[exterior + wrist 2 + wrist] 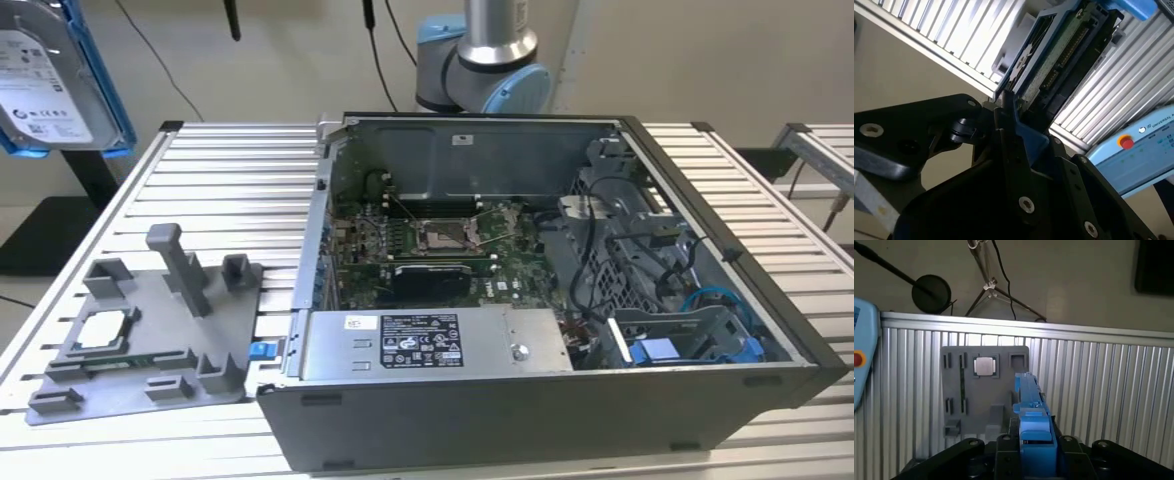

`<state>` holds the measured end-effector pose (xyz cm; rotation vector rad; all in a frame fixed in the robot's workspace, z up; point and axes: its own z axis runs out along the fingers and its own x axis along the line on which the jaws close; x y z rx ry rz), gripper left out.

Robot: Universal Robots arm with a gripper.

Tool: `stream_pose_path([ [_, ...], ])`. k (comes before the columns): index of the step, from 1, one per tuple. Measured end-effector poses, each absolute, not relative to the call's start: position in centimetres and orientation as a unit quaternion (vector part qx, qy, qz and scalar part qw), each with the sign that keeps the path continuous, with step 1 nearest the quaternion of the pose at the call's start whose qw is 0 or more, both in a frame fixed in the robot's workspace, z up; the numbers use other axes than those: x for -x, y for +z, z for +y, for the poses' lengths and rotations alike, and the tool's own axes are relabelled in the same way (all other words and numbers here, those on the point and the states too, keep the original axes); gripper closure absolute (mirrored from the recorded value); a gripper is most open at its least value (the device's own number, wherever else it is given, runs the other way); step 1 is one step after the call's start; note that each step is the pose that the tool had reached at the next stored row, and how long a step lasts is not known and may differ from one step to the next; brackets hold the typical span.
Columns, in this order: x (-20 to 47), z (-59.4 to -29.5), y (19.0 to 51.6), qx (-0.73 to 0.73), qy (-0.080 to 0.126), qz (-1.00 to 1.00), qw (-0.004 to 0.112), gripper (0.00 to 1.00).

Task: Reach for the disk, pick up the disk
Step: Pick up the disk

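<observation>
The exterior view is taken from high up at an angle and is faced down over the slatted surface [200, 160]. The open computer case [534, 430] is set in mid-frame and the grey fixture [127, 400] at lower left, while the disk [47, 85] is caught very near the lens at upper left. Both wrist views are taken close along the gripper [1035, 445], from different sides of the disk, with the surface seen beyond. The grey fixture is shared by the exterior and first wrist views.
</observation>
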<state>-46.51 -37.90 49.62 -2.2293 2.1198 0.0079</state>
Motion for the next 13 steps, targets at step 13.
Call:
stream_pose_path([
  [13,46.5,-37.9,52.6,0.724,-0.008,0.688,0.042,1.00],
])
